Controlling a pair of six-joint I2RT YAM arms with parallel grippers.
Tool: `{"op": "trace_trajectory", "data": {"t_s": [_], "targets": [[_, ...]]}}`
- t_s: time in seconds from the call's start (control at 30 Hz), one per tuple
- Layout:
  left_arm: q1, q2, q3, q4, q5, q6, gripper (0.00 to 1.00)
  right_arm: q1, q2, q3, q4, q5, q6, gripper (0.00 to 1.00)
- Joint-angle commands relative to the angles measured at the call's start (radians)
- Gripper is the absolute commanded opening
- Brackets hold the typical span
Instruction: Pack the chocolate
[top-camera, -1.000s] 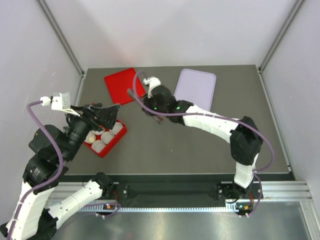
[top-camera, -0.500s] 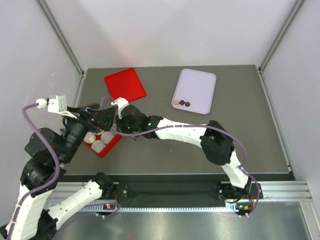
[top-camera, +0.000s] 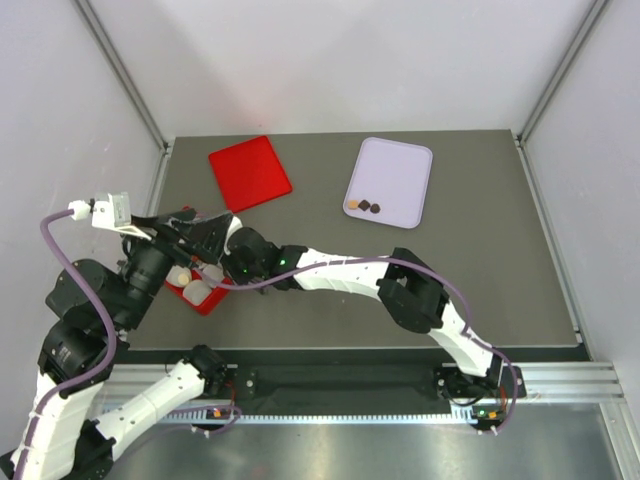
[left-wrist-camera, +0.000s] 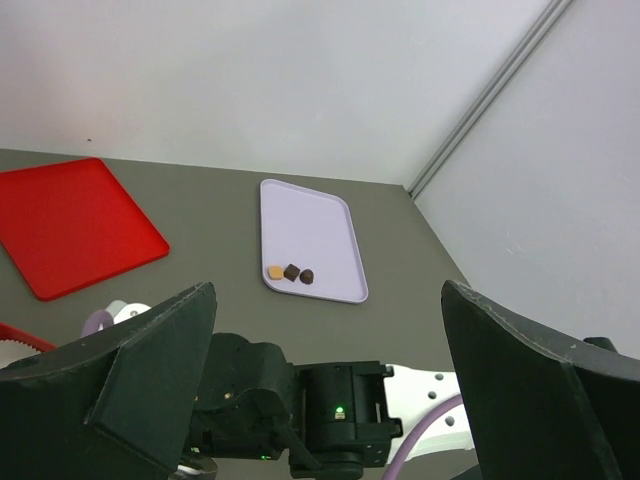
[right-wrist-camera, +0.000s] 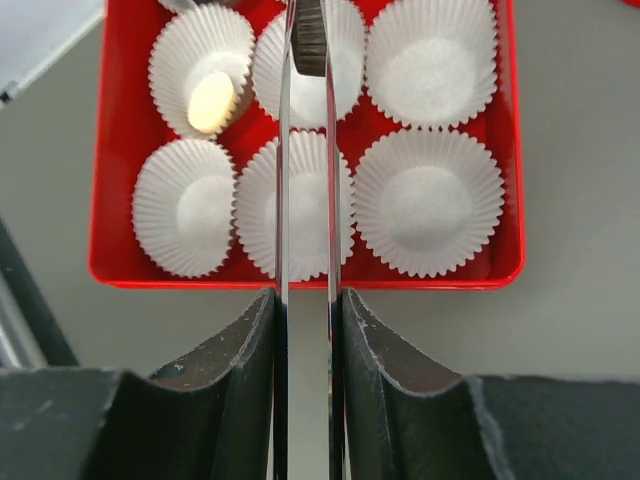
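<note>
My right gripper (right-wrist-camera: 307, 35) is shut on a dark brown chocolate (right-wrist-camera: 310, 45) and holds it over the middle back paper cup of the red box (right-wrist-camera: 300, 276). A pale tan chocolate (right-wrist-camera: 211, 102) lies in the back left cup; the other visible cups (right-wrist-camera: 428, 200) look empty. In the top view the right gripper (top-camera: 224, 268) is over the box (top-camera: 208, 299), under my left gripper (top-camera: 205, 236). Three chocolates (top-camera: 365, 206) lie on the lilac tray (top-camera: 395, 165). My left gripper (left-wrist-camera: 330, 400) is open above the right wrist.
The flat red lid (top-camera: 249, 172) lies at the back left of the grey table; it also shows in the left wrist view (left-wrist-camera: 75, 220), as does the lilac tray (left-wrist-camera: 325, 215) with its three chocolates (left-wrist-camera: 291, 272). White walls enclose the table.
My right arm has swung left from the table's middle to over the red box, carrying the dark chocolate. The left arm has barely moved.
</note>
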Motion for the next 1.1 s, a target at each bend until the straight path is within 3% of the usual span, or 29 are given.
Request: {"op": "trace_trajectory", "data": {"t_s": [0.0, 0.53, 0.87, 1.07], "targets": [[0.000, -0.004, 0.021, 0.012, -0.005, 0.013, 0.99, 0.012, 0.022, 0.058, 0.056, 0.009, -0.028, 0.26], [0.002, 0.002, 0.015, 0.017, 0.001, 0.004, 0.99, 0.017, 0.019, 0.041, 0.073, 0.025, -0.054, 0.35], [0.002, 0.000, 0.022, 0.008, 0.004, -0.001, 0.99, 0.015, -0.031, 0.023, 0.082, 0.072, -0.086, 0.36], [0.002, 0.003, 0.027, 0.000, 0.014, -0.002, 0.99, 0.008, -0.168, -0.165, 0.222, 0.147, -0.172, 0.35]]}}
